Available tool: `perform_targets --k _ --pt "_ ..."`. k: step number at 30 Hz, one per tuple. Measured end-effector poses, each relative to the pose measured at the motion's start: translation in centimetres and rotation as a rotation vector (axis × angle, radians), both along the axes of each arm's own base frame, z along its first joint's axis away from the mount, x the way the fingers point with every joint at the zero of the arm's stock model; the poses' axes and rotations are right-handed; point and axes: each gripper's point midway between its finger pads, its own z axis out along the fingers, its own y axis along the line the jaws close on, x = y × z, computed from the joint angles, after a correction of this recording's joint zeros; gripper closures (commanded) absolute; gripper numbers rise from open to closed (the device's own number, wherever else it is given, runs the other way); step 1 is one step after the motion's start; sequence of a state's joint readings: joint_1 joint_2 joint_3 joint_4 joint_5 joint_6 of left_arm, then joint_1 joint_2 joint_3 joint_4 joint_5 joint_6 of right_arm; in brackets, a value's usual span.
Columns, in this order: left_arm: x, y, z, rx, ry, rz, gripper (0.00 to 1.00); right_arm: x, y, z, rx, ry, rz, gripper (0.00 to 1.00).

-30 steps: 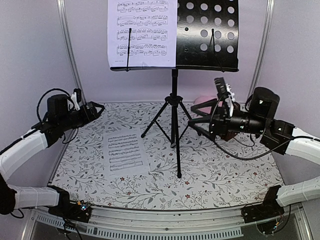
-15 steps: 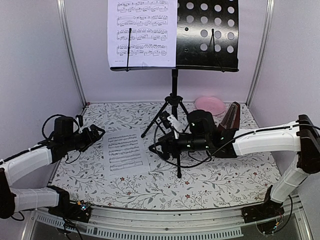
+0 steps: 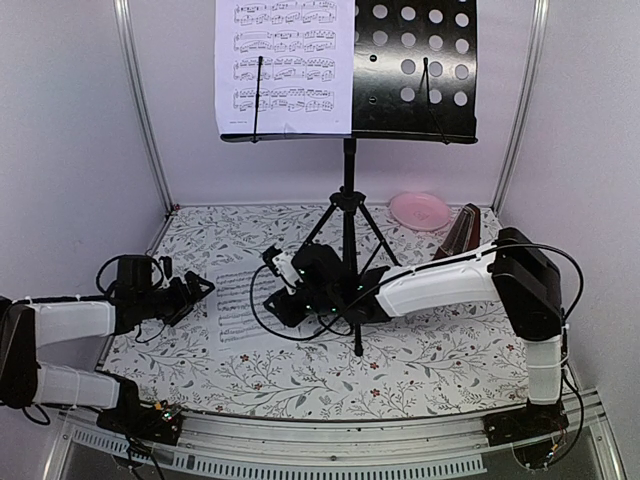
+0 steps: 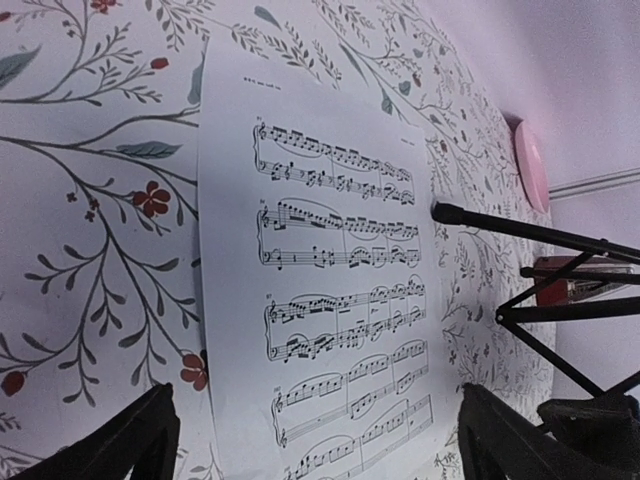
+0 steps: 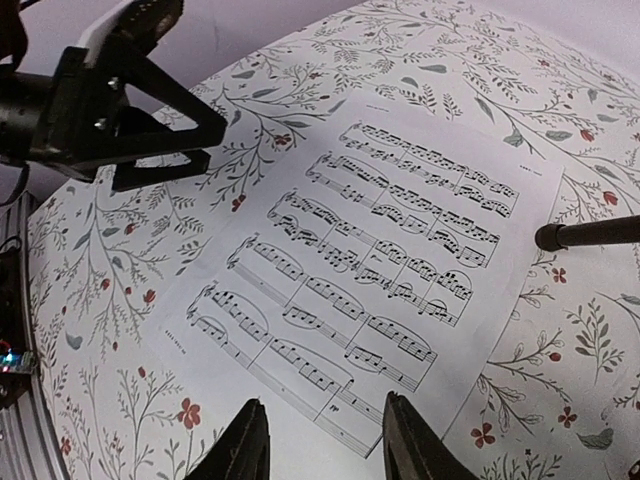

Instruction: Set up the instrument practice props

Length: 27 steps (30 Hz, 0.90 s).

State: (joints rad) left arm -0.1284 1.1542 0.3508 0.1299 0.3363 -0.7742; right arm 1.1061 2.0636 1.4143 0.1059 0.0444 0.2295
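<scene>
The black music stand desk stands on its tripod legs at the back, with one white sheet-music page on its left half. A second page lies flat on the floral table. My left gripper hovers low at its left edge, wide open and empty, the page spread between its fingers. My right gripper has reached across over the page's other side; it is partly open, closing and empty above the page's near corner. The dark red-brown metronome stands at the back right.
A pink round plate sits at the back, left of the metronome. One tripod foot rests just beside the page's edge. The left gripper shows across the page in the right wrist view. Walls enclose the table on three sides.
My right arm swung from the right side across the tripod to the page on the table, its jaws narrowing. My left gripper dropped lower toward the page's left edge and opened slightly wider.
</scene>
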Motion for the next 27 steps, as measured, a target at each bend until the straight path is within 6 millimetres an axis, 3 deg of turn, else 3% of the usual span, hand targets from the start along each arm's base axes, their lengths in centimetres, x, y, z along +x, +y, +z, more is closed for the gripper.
perform_targets --k 5,10,19,27 --pt "0.6 0.3 -0.4 -0.022 -0.023 -0.009 0.02 2.0 1.1 -3.4 -0.093 -0.038 -0.042 0.86" --pt "0.8 0.7 -2.2 -0.027 0.016 -0.01 0.02 3.9 1.3 -6.8 -0.187 -0.058 -0.076 0.93" --pt "1.9 0.2 -3.2 -0.051 0.025 -0.041 0.06 6.5 -0.3 -10.0 -0.258 -0.045 -0.103 0.95" --pt "4.2 -1.3 -3.1 -0.115 -0.007 -0.102 0.07 7.3 -0.2 -10.0 -0.26 -0.064 -0.091 0.96"
